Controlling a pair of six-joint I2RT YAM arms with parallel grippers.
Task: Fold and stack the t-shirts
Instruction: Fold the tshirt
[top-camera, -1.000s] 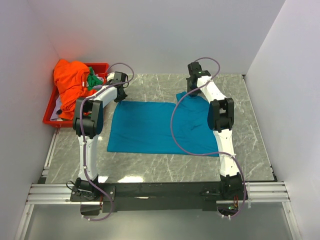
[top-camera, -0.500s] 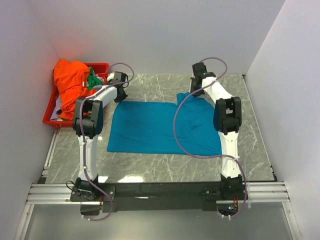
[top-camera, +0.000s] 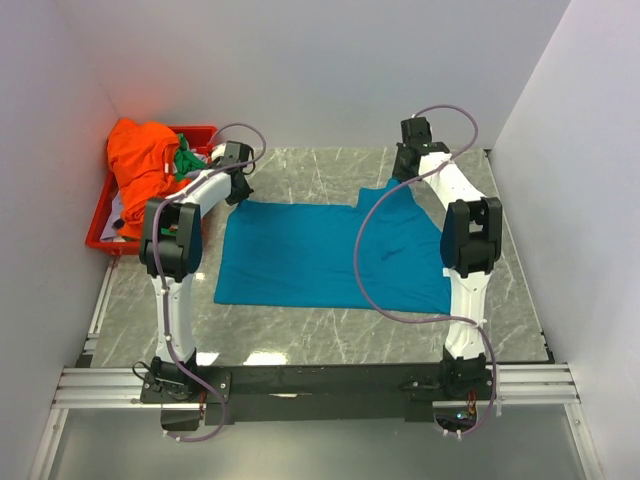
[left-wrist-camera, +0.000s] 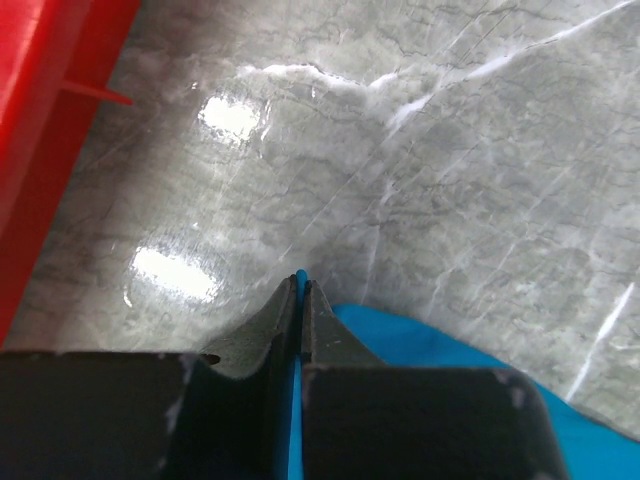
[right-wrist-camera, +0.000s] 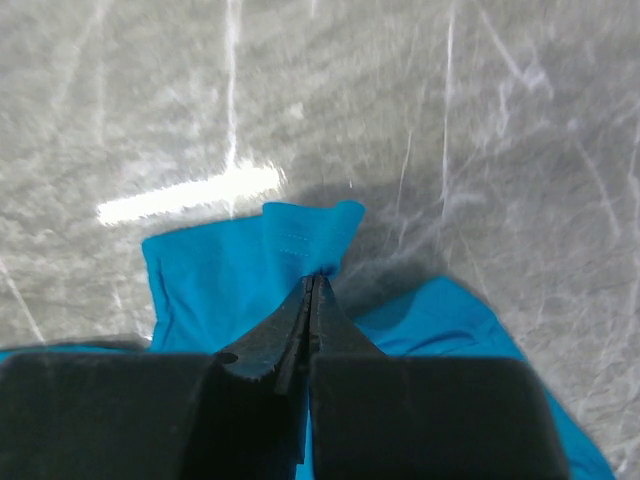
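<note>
Where the grey marbled desk (top-camera: 300, 330) lies bare, we find the open room for moving: a broad band between the near hem of the teal t-shirt (top-camera: 320, 255) and the near edge, a narrower strip along the far edge, and a margin towards the right edge. The left side is tighter, for the red tray (top-camera: 98, 242) sits at the far-left corner, just beside the left arm. The teal t-shirt lies spread flat across the middle of the desk, its right part drawn up towards the far edge. We see the left pincer (left-wrist-camera: 301, 292) at the shirt's far-left corner, its jaws pressed together on a thin edge of the teal cloth, which shows as a blue sliver between them. The right pincer (right-wrist-camera: 312, 290) stands at the shirt's far-right part, jaws fully closed on a small raised fold of the same cloth, with a flap of fabric lying just beyond its tips. The orange t-shirt (top-camera: 140, 165) is heaped in the tray and spills over its far-left rim. The green t-shirt (top-camera: 186, 160) is bunched against it, touching. The polished desk top throws back bright patches of light, and plain white walls (top-camera: 300, 70) close the far, left and right sides.
</note>
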